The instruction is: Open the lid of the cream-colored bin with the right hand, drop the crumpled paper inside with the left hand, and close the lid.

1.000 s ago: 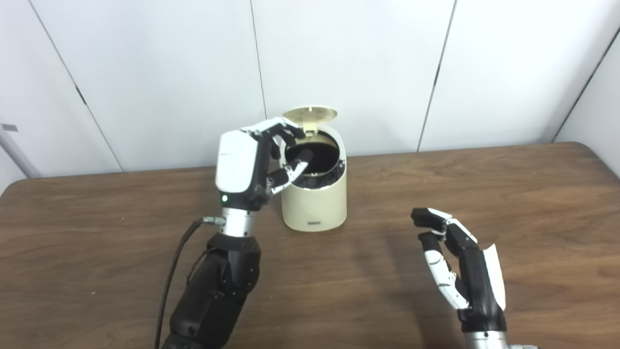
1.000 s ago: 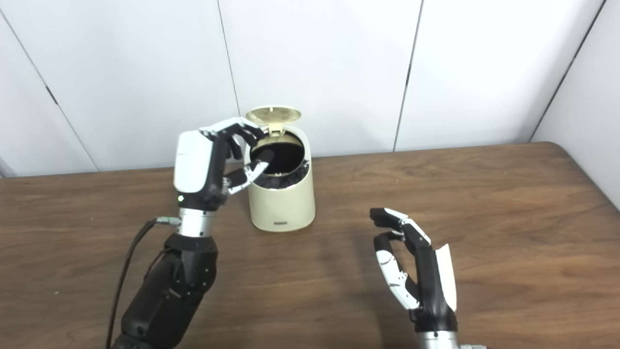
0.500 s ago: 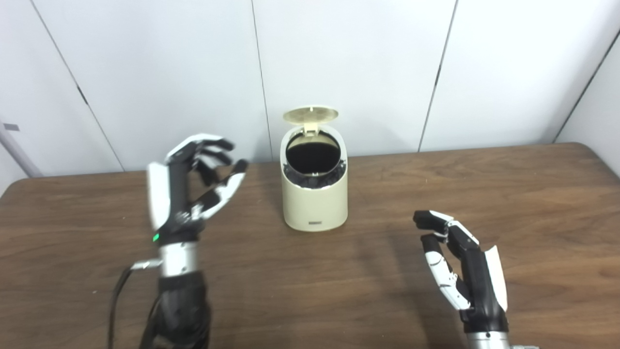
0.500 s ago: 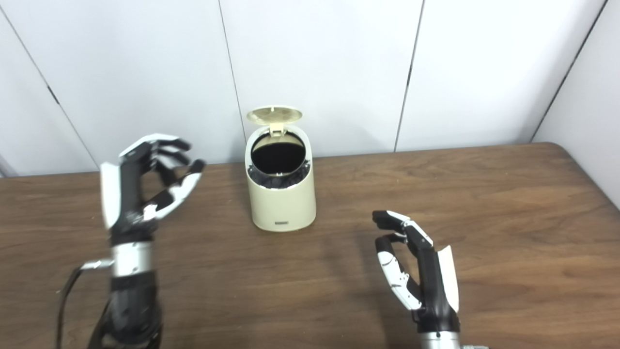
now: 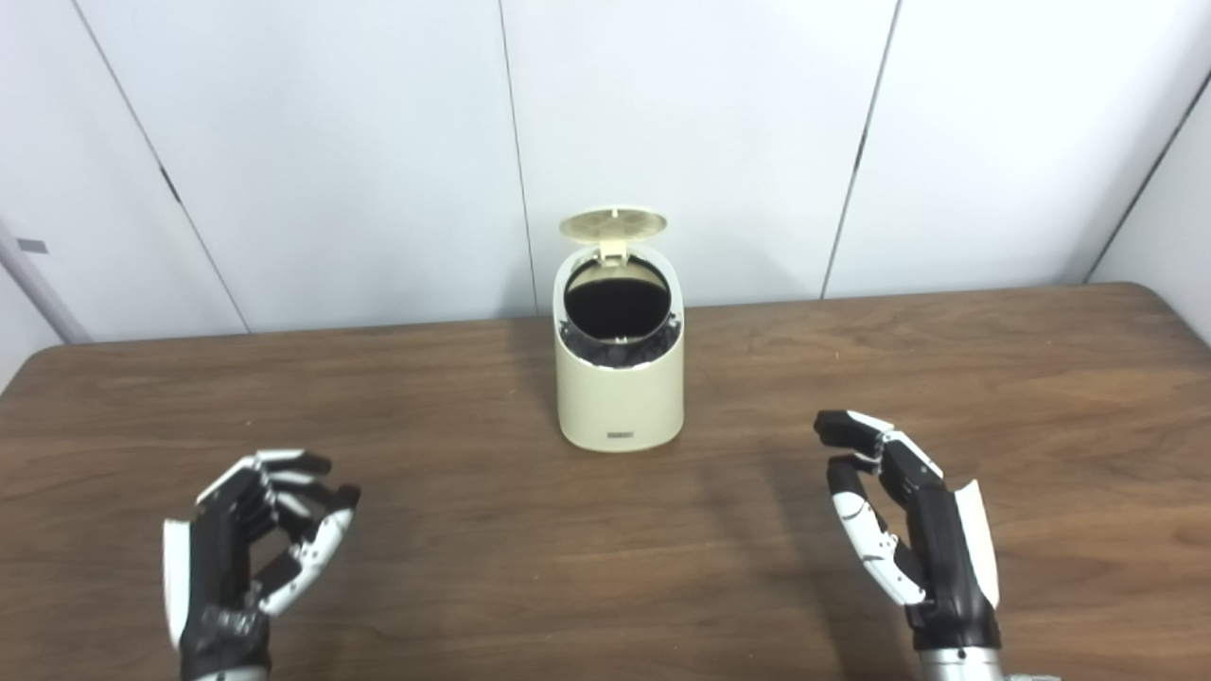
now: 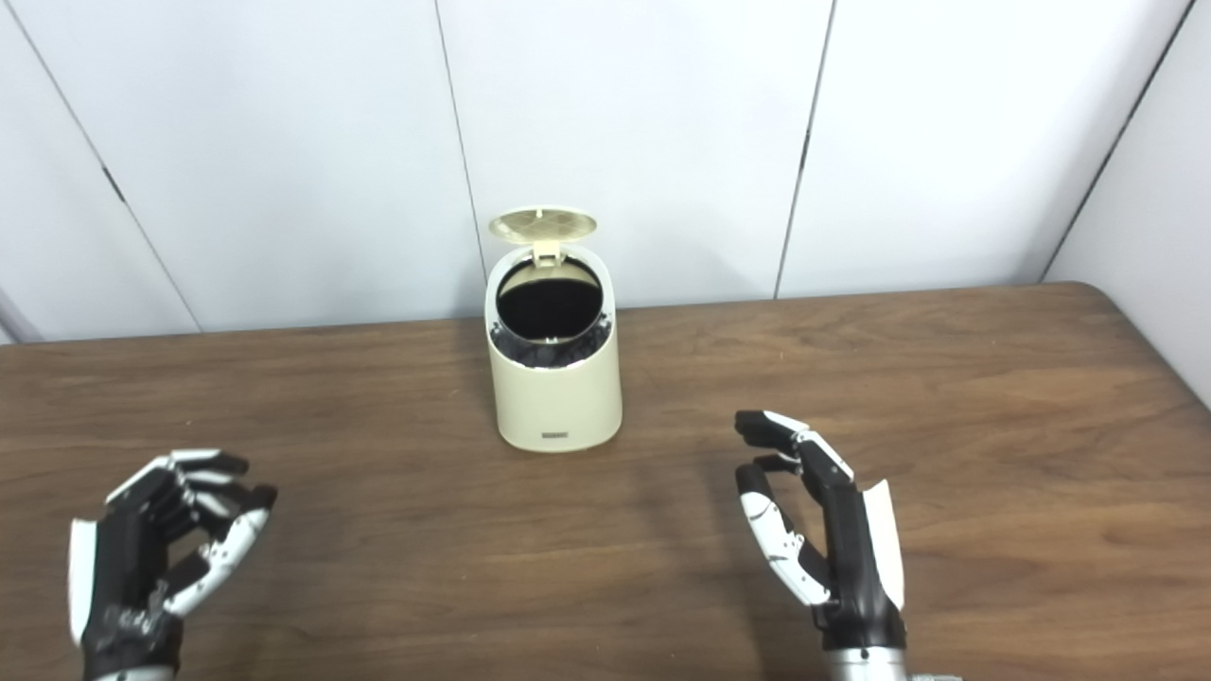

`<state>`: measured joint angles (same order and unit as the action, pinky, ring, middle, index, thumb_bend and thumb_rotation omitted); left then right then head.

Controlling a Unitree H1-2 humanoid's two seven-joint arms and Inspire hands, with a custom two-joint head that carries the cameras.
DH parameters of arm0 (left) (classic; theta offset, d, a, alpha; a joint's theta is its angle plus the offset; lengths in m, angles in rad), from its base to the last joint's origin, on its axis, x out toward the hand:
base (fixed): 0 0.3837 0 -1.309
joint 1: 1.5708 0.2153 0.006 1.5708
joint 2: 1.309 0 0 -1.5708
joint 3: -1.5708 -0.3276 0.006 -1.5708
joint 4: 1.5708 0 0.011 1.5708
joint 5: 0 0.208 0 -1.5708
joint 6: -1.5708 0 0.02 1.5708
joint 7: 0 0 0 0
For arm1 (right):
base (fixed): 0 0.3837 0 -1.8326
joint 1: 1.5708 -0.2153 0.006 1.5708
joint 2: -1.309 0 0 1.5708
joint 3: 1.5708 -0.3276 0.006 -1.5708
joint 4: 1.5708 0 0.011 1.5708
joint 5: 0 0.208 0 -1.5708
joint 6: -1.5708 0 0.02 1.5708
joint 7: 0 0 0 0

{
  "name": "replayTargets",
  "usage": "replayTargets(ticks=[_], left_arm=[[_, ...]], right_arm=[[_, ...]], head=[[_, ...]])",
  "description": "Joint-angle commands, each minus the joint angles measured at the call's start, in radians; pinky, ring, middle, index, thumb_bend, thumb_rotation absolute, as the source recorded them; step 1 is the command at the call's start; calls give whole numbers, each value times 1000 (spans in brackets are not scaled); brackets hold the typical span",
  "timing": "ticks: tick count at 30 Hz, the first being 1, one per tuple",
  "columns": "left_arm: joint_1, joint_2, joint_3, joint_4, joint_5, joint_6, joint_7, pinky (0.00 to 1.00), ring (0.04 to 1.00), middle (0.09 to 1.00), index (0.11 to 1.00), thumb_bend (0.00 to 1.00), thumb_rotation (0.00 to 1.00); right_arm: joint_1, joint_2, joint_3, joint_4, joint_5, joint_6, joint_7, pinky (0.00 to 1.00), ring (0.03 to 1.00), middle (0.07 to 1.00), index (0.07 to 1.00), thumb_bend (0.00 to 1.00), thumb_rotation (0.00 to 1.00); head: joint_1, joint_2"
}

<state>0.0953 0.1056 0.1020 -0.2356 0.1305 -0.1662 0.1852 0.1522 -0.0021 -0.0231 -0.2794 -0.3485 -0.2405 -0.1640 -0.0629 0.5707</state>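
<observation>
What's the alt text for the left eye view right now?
A cream-colored bin stands mid-table on a brown wooden table with its lid flipped up, showing a dark interior. The left robot hand and right robot hand sit empty and open near the front edge, well apart from the bin.

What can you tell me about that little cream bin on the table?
The cream bin is a small rounded tub, smooth like plastic, standing upright on the brown wooden table near the wall. Its round lid is tipped up at the back on a hinge. The slanted opening shows a dark inside, a black liner at the rim. A small label sits low in front. Neither hand touches it.
</observation>
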Motion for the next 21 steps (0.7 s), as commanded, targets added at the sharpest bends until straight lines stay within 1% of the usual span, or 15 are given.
replayTargets(ticks=[1, 4, 7, 10, 12, 14, 16, 18, 21], left_arm=[[-11, -6, 3, -41, -2, -41, -6, 215, 258, 423, 521, 512, 0], [15, -20, 0, -54, -20, -35, -15, 232, 276, 423, 523, 512, 0], [35, -39, -1, -62, -85, -28, -36, 271, 315, 436, 521, 513, 0], [38, -58, 0, -65, -134, -8, -57, 301, 353, 460, 508, 514, 0], [39, -65, -3, -63, -145, -5, -67, 314, 374, 469, 498, 514, 0], [39, -69, -4, -56, -140, -11, -73, 340, 400, 476, 493, 514, 0], [38, -71, -5, -48, -132, -21, -79, 370, 427, 470, 485, 502, 58], [35, -71, -6, -41, -143, -28, -87, 392, 449, 485, 484, 496, 73], [32, -72, -7, -39, -174, -18, -102, 397, 478, 510, 486, 484, 83]], right_arm=[[0, -18, -6, -34, 10, -29, 1, 627, 721, 716, 708, 136, 696], [0, -21, -11, -35, 16, -28, 4, 626, 721, 714, 707, 152, 707], [-1, -25, -17, -32, 25, -30, 8, 623, 721, 715, 708, 162, 708], [-6, -30, -22, -24, 26, -38, 7, 623, 720, 715, 707, 152, 703], [-13, -33, -24, -17, 29, -44, 7, 630, 723, 716, 706, 130, 699], [-20, -38, -25, -15, 29, -43, 9, 633, 724, 717, 706, 134, 695], [-26, -42, -23, -15, 33, -43, 11, 630, 723, 716, 708, 149, 703], [-32, -46, -22, -25, 20, -40, 12, 640, 730, 722, 715, 157, 708], [-54, -62, -25, -40, -27, -46, 5, 655, 738, 732, 731, 151, 707]], head=[[-2, 2], [6, 5], [23, 10], [25, 3], [28, 5], [28, 3], [25, 0], [21, -1], [13, -3]])
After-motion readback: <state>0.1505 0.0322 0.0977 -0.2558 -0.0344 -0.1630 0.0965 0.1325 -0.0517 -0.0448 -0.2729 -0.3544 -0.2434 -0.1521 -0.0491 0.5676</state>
